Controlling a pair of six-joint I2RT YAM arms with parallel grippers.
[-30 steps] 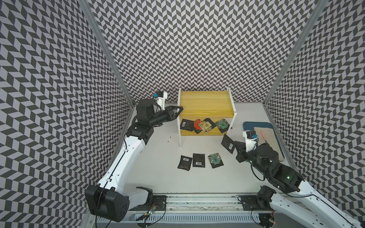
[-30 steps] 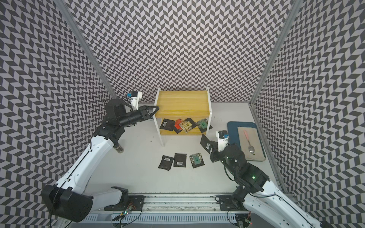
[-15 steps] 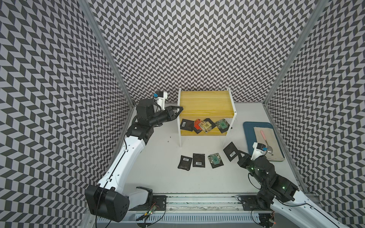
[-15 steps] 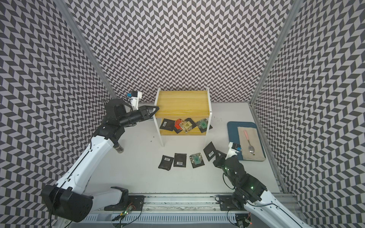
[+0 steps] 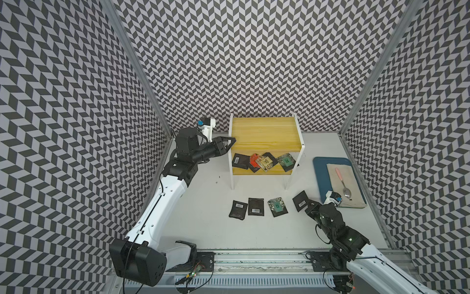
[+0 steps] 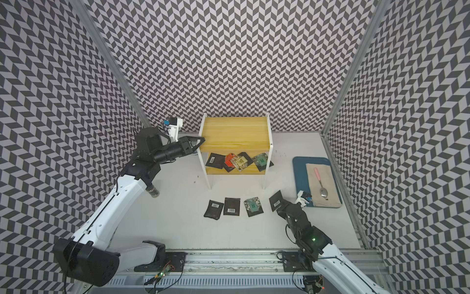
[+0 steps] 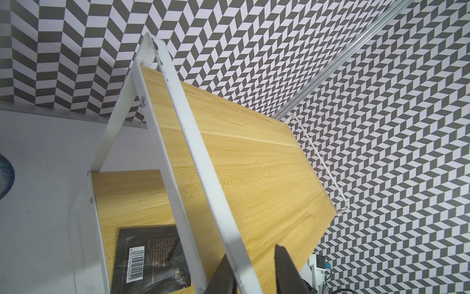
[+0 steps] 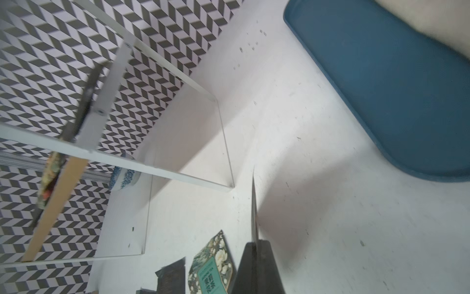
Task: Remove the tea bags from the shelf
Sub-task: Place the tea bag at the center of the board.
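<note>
Three tea bags [image 5: 255,206] lie in a row on the tabletop [image 5: 203,234], in front of the shelf [image 5: 264,132]. Just beside the row, the right claw [image 5: 308,205] is clamped on a black barcode sachet [image 5: 300,202], held tilted; contact with the tabletop: cannot tell. Farther back, about five overlapping sachets [image 5: 263,161] sit on the shelf's lower board [image 5: 262,172]. Left claw [image 5: 231,140] is partly open, jaws astride the white side frame [image 7: 193,142], with a gap on one side.
</note>
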